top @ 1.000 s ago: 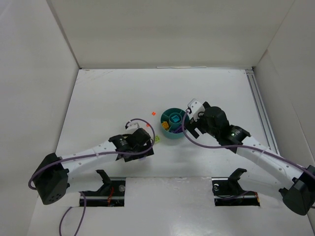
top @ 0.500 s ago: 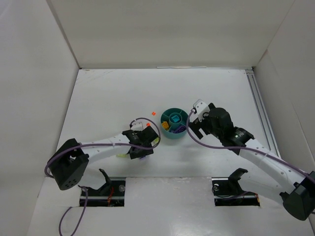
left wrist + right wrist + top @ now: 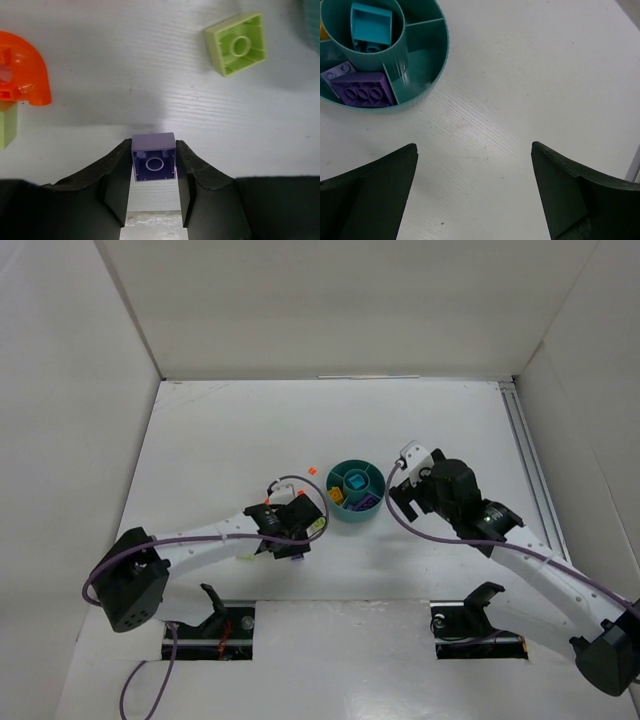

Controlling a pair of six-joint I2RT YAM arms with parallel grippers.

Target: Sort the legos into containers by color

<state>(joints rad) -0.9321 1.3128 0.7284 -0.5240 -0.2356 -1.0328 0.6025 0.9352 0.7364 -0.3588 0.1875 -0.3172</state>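
- Left arm (image 3: 200, 540) stretches low toward the middle, its end effector (image 3: 153, 145) pointing down, with fingers (image 3: 117, 175) pressed against both sides of a purple brick (image 3: 154, 160).
- Right arm (image 3: 540, 565) is bent, and its end effector (image 3: 473, 146) is spread wide.

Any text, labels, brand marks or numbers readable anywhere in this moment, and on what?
None can be read. The purple brick and lime green brick show plain undersides; the studs of the purple plate in the teal dish are too small to show any mark.
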